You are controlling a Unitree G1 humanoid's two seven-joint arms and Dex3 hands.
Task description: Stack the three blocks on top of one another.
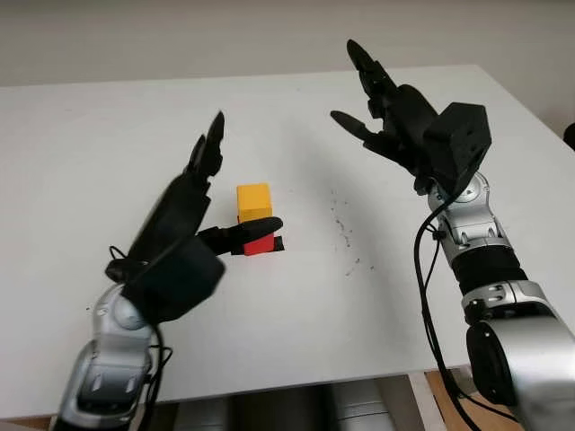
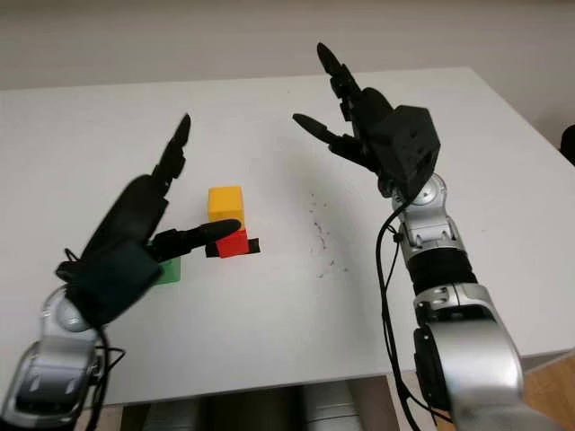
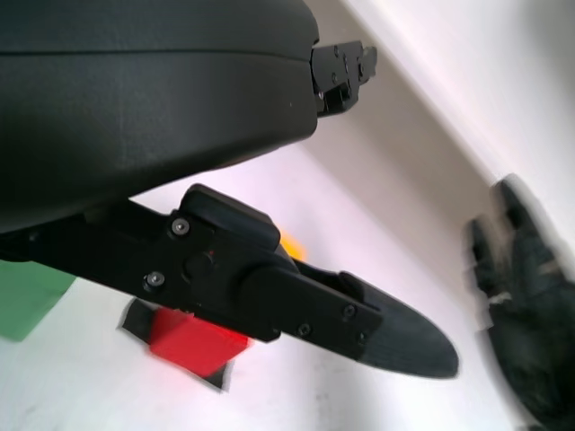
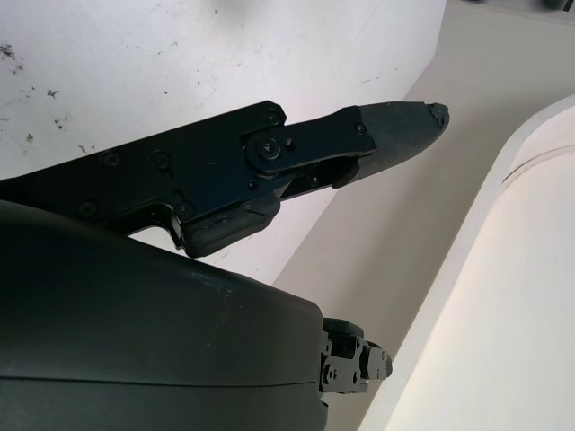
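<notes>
White bench point(image 1: 296, 314) spanning most of the field, its near edge running along the lower part of the head views. A scatter of small dark specks point(image 1: 341, 229) marks the surface right of centre. A pale wall point(image 1: 180, 36) rises behind the far edge. Grey cylindrical forms point(image 1: 287, 406) lie below the near edge.

No readable text, label, brand, number or sign appears on anything here.
</notes>
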